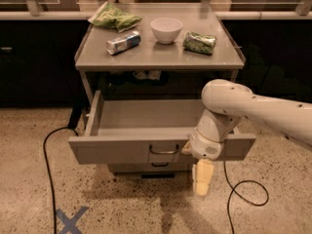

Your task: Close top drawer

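Observation:
The top drawer (117,150) is a wide grey drawer, pulled well out from under the table, and its inside looks empty. Its small dark loop handle (163,150) sits at the centre of the front. My gripper (203,177) points down just right of the handle, hanging below the drawer front's lower edge. My white wrist (209,135) rests against the front panel and hides part of it. My arm reaches in from the right.
The grey table top (161,57) holds a white bowl (166,29), a green chip bag (114,17), a silver can (123,42) and a green packet (199,42). A lower drawer's handle (160,165) shows beneath. Black cables (48,150) lie on the speckled floor at both sides. Blue tape marks an X (70,221).

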